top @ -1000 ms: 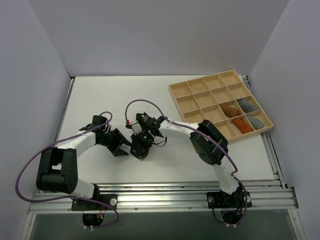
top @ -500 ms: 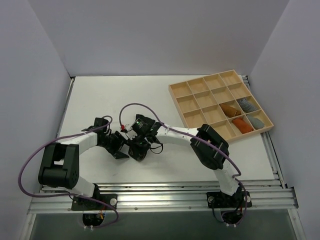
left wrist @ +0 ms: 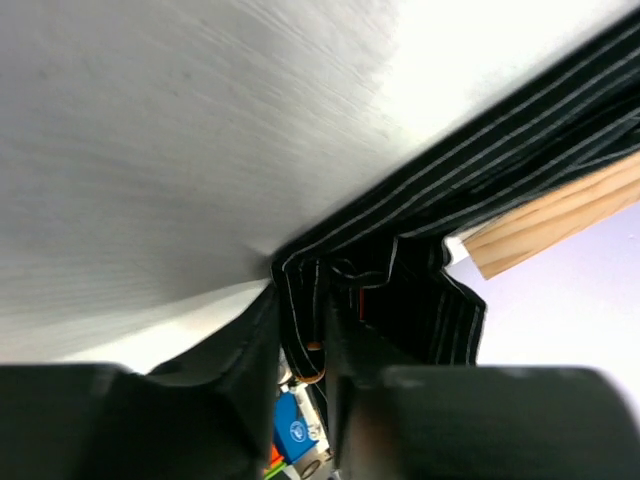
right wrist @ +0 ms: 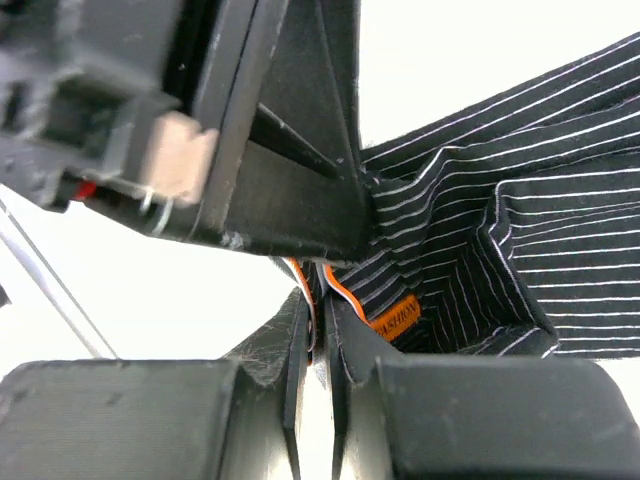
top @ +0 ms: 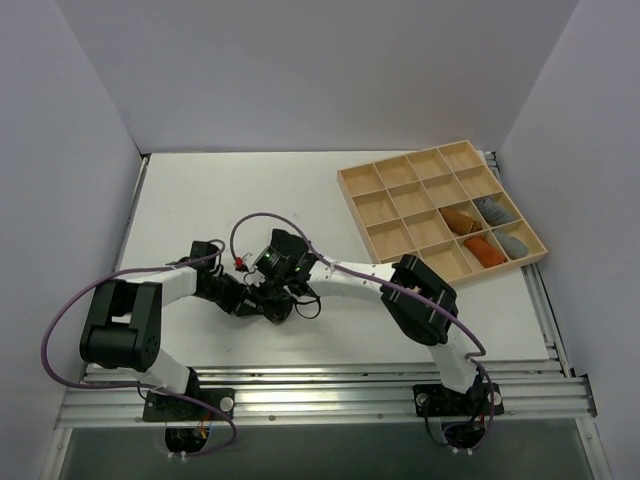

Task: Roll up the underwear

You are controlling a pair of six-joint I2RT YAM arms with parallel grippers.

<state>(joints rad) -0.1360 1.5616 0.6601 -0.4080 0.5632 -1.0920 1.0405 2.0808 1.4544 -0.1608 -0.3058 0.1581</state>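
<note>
Left of the wooden tray (top: 400,158), left hand (left wrist: 302,335) just beside right hand (right wrist: 318,330), both clamped on the underwear (right wrist: 560,200)

Both arms fold inward and meet at the underwear (right wrist: 480,220). The left gripper (top: 245,300), on its left, has its jaws drawn narrowly onto a fold. The right gripper (top: 275,305), just beside it, pinches the fabric tightly.

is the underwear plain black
No, the right wrist view shows the underwear crossed by thin pale stripes, with an orange tag on it.
</note>
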